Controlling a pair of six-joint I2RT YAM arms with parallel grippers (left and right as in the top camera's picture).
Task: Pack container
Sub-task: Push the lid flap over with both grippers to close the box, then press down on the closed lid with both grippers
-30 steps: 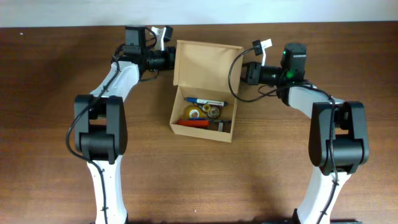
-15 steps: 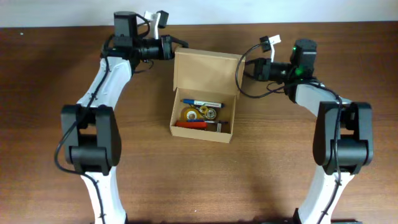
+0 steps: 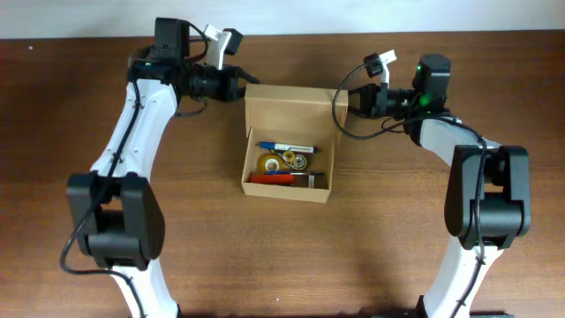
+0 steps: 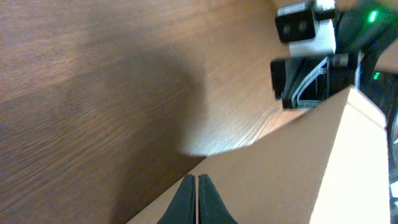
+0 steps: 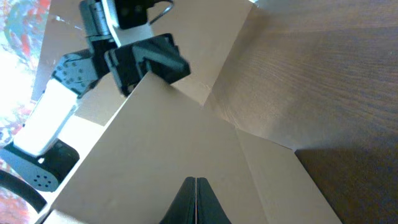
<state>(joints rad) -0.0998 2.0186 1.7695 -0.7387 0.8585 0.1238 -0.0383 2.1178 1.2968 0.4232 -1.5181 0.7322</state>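
The container (image 3: 256, 184) is a tan cardboard box in the middle of the table, and its hinged lid (image 3: 291, 108) stands up at the far side. Inside lie a blue pen (image 3: 289, 145), a yellow tape roll (image 3: 271, 162), a second roll (image 3: 302, 160) and a red pen (image 3: 272, 177). My left gripper (image 3: 252, 85) is shut, holding nothing, with its tip at the lid's far left corner. My right gripper (image 3: 339, 99) is shut and empty at the far right corner. Each wrist view shows shut fingers (image 4: 196, 186) (image 5: 195, 186) over the lid's cardboard (image 4: 280, 168) (image 5: 155, 143).
Dark wooden table (image 3: 397, 230) stretches all around the box. Both arms reach in from the front, their bases (image 3: 124, 221) (image 3: 485, 203) standing left and right of the box. A pale wall edge (image 3: 291, 18) runs along the back.
The lid has swung from lying back to standing more upright. My left arm has moved up, its tip following the lid's corner. The right gripper has shifted slightly right.
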